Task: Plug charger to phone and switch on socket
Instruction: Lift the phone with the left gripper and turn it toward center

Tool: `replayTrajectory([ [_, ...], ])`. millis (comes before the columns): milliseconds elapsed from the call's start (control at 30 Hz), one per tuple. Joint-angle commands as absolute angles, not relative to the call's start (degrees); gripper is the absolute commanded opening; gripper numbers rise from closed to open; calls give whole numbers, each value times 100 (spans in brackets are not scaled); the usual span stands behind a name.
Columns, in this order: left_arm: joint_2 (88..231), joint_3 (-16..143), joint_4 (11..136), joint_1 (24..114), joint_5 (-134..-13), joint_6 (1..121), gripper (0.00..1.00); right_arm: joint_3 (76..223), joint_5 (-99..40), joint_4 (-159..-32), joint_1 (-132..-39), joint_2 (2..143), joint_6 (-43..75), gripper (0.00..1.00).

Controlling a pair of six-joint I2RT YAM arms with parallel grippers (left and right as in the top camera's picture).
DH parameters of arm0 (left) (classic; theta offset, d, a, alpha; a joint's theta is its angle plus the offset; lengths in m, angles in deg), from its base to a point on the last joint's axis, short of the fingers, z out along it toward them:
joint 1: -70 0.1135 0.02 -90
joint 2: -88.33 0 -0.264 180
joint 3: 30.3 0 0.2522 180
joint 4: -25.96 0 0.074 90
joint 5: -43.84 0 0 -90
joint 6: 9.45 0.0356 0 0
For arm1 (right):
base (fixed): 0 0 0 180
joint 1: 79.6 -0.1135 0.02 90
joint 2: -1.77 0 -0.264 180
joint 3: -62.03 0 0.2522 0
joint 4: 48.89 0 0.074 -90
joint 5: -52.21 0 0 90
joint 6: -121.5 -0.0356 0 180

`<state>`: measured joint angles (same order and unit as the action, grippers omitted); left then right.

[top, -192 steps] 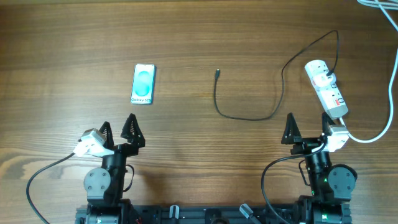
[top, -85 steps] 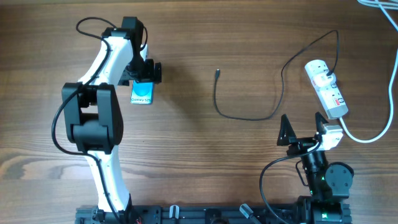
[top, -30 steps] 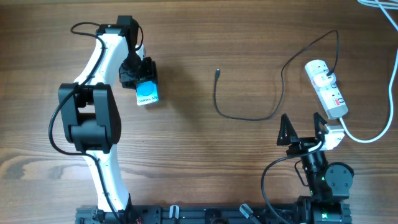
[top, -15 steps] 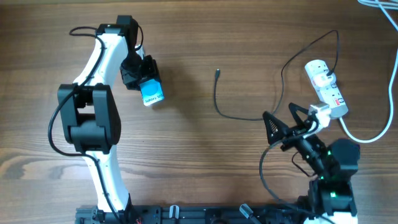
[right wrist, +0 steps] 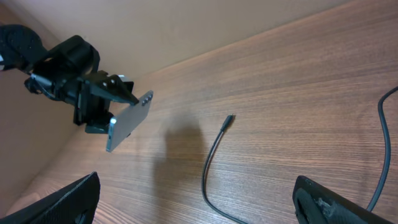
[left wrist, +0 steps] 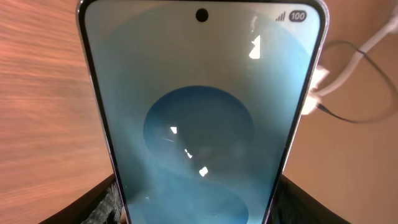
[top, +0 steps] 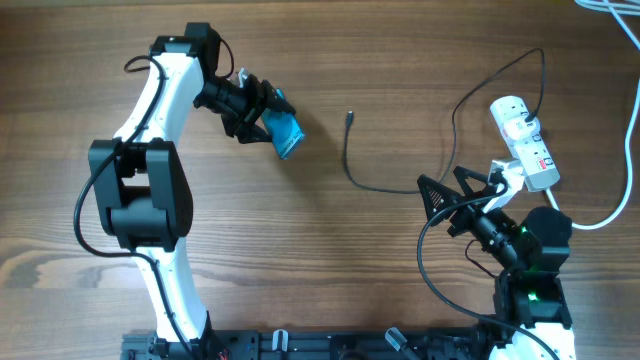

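Observation:
My left gripper is shut on the phone and holds it tilted above the table, left of centre. The phone's light blue screen fills the left wrist view; it also shows in the right wrist view. The black charger cable lies on the table, its connector tip right of the phone; the tip shows in the right wrist view. Its white plug sits in the socket at the right. My right gripper is open and empty, over the cable's curve, left of the socket.
A thick white cord loops from the socket along the right table edge. Another white cord crosses the top right corner. The arm bases stand along the front edge.
My left gripper has lifted the phone and carried it right, towards the cable tip, tilting it. My right arm has turned and reached left towards the cable.

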<state>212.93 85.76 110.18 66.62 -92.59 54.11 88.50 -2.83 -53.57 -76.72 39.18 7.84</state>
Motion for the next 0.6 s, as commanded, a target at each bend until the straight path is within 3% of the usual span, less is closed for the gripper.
replayTrajectory([
  [0,21039,8703,11132,6675,-11001,5238,55,8976,-146,-5326,-7697,3929,730,100],
  [100,21039,8703,11272,6697,-12055,5070,51,8976,-146,-5326,-7697,3929,728,100],
  [300,21039,8703,11534,6701,-12142,3929,49,8976,-146,-5329,-7697,3929,730,100],
  [467,21039,8703,11547,6701,-12182,3931,15,8976,-146,-5329,-7697,3933,730,100],
  [533,21039,8703,11549,6701,-12263,3933,4,8976,-146,-5329,-7697,3933,728,100],
  [567,21039,8703,11549,6701,-12363,3933,4,8976,-146,-5329,-7697,3933,730,100],
])
